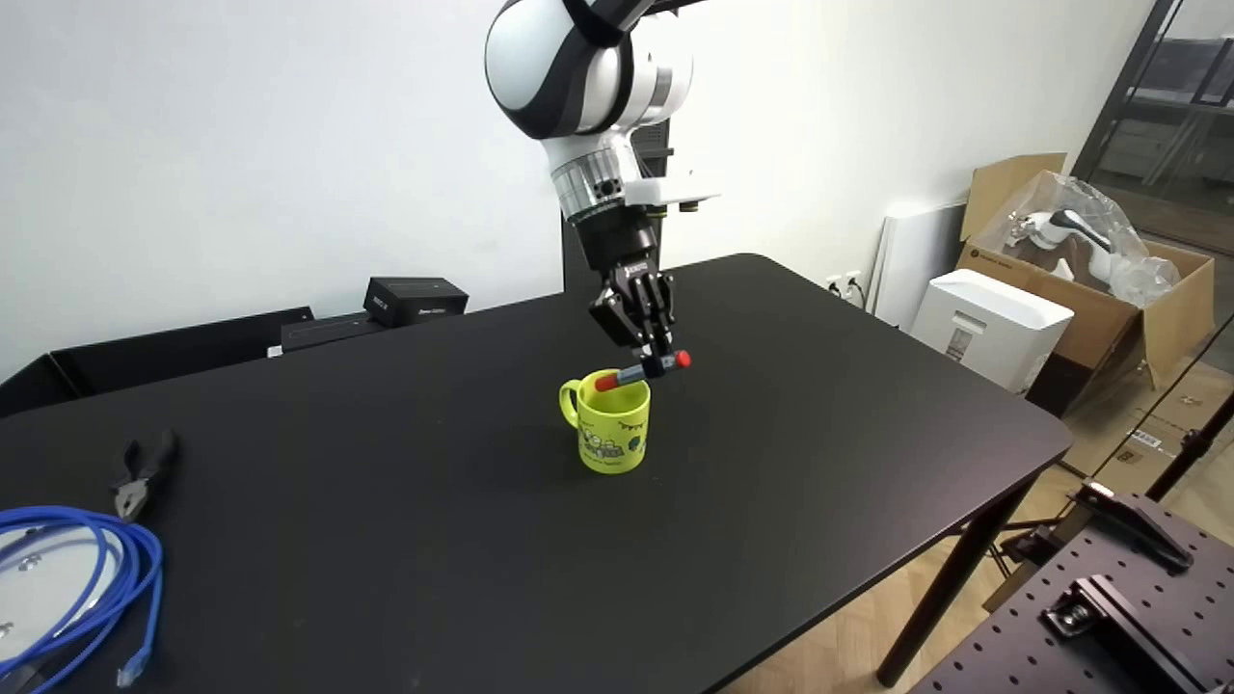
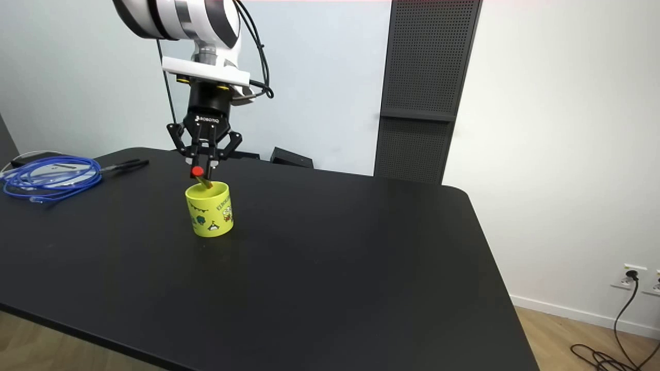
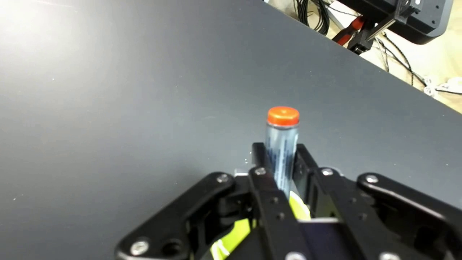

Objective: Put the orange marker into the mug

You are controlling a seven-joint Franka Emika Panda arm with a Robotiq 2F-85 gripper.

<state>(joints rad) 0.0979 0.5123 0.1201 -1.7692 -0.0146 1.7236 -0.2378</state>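
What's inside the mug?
The mug shows some inner wall. One end of the orange marker overlaps the mouth in both exterior views; whether it dips inside is unclear. The near wall hides the bottom there.

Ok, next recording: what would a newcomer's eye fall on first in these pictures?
Most likely the bright yellow-green mug, standing upright on the dark table. Next comes the orange marker with its vivid orange-red ends, held slanted in the gripper at the mug's opening; whether any of it is inside is hard to tell. After those, probably the coiled blue cable, at the left side of both exterior views.
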